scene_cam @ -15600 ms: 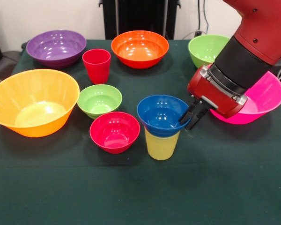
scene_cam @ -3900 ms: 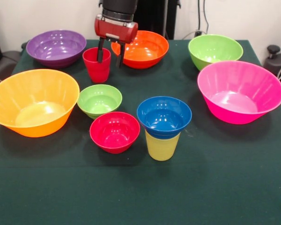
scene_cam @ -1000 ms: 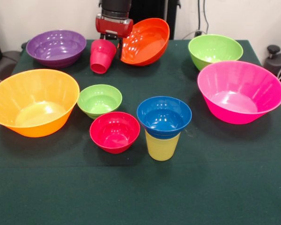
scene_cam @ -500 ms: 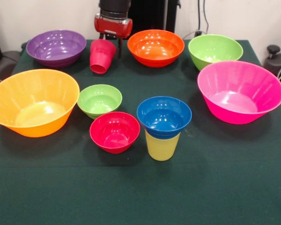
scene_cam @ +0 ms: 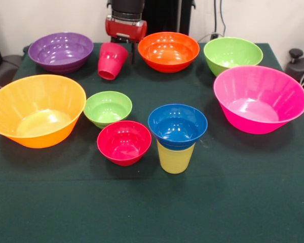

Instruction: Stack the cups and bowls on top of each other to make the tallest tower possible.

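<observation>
The small blue bowl sits on the upright yellow cup at the table's middle front. The small red bowl and the small green bowl stand to its left. My gripper is at the far side, open at the rim of the red cup. The cup lies on its side on the cloth, between the purple bowl and the medium orange bowl. One dark finger shows beside the cup; the other is hidden by it.
The large orange-yellow bowl stands at the left, the large pink bowl at the right, and the medium green bowl at the far right. The green cloth covers the table.
The red cup has been tipped onto its side. The orange bowl was tipped up a second ago and now lies flat, further right. The gripper and cup have edged right.
</observation>
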